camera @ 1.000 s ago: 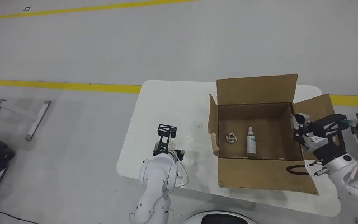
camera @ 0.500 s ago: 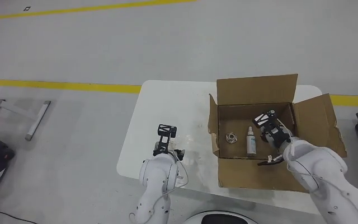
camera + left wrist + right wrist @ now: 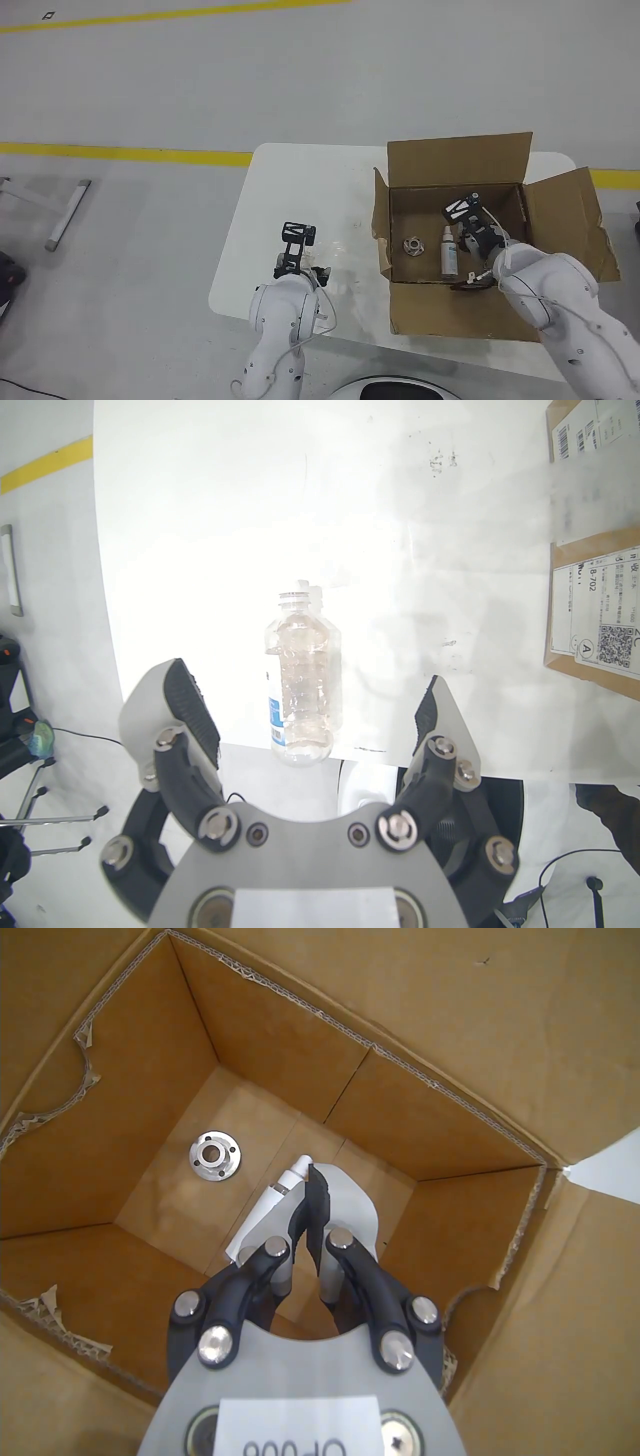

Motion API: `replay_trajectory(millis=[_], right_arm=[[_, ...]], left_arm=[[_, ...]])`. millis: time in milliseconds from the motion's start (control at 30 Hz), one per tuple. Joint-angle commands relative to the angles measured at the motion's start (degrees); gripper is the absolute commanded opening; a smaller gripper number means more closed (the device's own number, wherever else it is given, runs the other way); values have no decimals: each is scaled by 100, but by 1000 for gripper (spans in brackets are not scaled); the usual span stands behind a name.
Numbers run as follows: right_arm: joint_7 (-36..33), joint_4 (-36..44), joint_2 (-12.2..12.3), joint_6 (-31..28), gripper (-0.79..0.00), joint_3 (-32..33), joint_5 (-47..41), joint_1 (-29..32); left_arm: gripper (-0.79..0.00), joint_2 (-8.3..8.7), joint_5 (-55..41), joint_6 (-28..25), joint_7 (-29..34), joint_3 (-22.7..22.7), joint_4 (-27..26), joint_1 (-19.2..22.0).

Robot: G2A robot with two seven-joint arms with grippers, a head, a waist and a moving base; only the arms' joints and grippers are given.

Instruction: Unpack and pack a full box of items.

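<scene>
An open cardboard box point(image 3: 470, 300) stands on the right side of the white table point(image 3: 300, 190). On its floor lie a white spray bottle point(image 3: 449, 255) and a round metal flange point(image 3: 411, 244). My right gripper point(image 3: 462, 210) hangs inside the box mouth, shut on nothing, just above the spray bottle point(image 3: 272, 1195), which it partly hides; the flange point(image 3: 215, 1155) lies apart from it. My left gripper point(image 3: 305, 677) is open above a clear plastic bottle point(image 3: 302, 695) lying on the table by the near edge. In the top view the left gripper point(image 3: 298, 234) is at the table's near left.
The box flaps stand open on all sides, with a wide flap point(image 3: 565, 205) spread to the right. A labelled outer wall of the box point(image 3: 595, 610) faces the left arm. Bare tabletop lies between the clear bottle and the box.
The right arm has swung left from beyond the box's right flap to over the box interior, above the spray bottle. The left arm has not moved.
</scene>
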State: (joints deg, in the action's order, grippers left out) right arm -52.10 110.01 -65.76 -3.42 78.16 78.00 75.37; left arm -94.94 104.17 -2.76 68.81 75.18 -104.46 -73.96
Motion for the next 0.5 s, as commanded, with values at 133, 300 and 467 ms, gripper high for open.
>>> replay_trajectory(millis=[133, 300, 467], right_arm=[[-4, -206, -17, 110, -785, -57, -38, -5], [-566, -799, -120, 545, -785, -383, -428, -510], [-1064, -1164, -211, 881, -785, -683, -540, -1023]], left_arm=[[0, 0, 0, 0, 0, 0, 0, 0], [0, 0, 0, 0, 0, 0, 0, 0], [0, 0, 0, 0, 0, 0, 0, 0]])
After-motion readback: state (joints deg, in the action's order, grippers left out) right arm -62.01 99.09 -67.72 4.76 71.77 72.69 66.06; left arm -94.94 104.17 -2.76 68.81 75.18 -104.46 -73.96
